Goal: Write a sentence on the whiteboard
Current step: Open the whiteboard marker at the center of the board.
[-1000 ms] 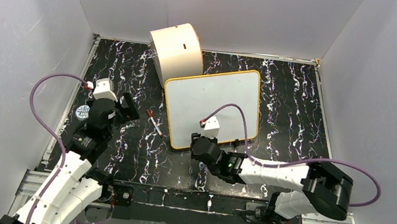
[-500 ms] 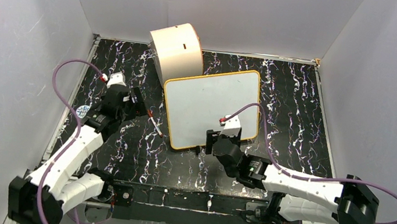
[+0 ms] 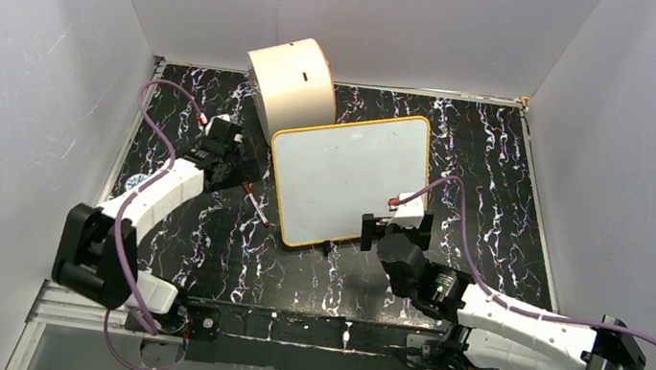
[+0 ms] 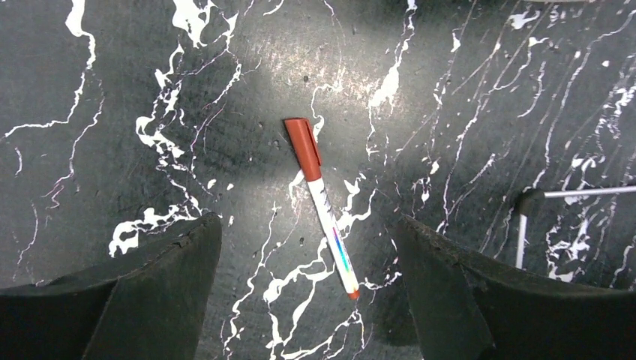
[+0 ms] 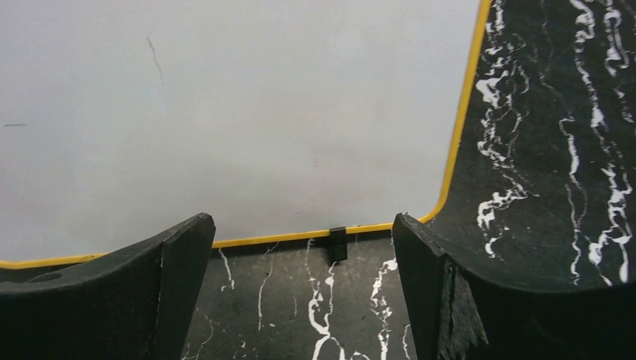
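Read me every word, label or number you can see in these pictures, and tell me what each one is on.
No text here can be read.
whiteboard: no words, only a few faint stray strokes.
marker: coloured print on its white barrel, too blurred to read.
round blue-and-white disc, far left in the top view: too small to read.

The black, white-veined bench [image 3: 500, 171] carries a yellow-rimmed glossy whiteboard [image 3: 345, 173], a red-capped white marker [image 4: 321, 202] beside it, and a cream cylinder drum [image 3: 292, 83], perhaps touching the board.
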Controlling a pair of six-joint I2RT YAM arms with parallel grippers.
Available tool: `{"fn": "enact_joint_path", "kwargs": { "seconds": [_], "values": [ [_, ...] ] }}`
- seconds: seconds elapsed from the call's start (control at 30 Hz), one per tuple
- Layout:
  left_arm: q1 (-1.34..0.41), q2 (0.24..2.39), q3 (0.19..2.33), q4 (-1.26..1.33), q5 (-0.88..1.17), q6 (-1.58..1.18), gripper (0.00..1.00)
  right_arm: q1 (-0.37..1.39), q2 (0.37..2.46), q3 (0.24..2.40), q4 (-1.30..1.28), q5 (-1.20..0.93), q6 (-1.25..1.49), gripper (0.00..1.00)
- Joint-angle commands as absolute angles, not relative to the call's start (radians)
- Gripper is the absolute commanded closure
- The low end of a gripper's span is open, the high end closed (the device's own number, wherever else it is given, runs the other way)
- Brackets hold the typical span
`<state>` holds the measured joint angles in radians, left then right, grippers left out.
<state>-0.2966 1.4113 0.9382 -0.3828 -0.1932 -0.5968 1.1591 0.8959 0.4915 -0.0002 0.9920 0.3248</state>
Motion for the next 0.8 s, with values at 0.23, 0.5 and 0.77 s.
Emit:
{"fn": "enact_joint_path", "kwargs": {
  "seconds": [0.23, 0.5, 0.77],
  "values": [
    [-0.290, 1.638, 1.095, -0.444, -0.181, -0.590, 0.26, 1.155, 0.759, 0.465, 0.113, 1.150, 0.135, 0.01],
    [-0.287, 1.735, 1.145, -0.477, -0.167, -0.593, 0.46, 1.152, 0.730, 0.444, 0.138, 1.187, 0.099, 0.01],
    [-0.287, 1.784, 1.166, -0.518, -0.166, -0.574, 0.56, 1.154, 0.740, 0.444, 0.149, 1.197, 0.084, 0.01]
  ]
}}
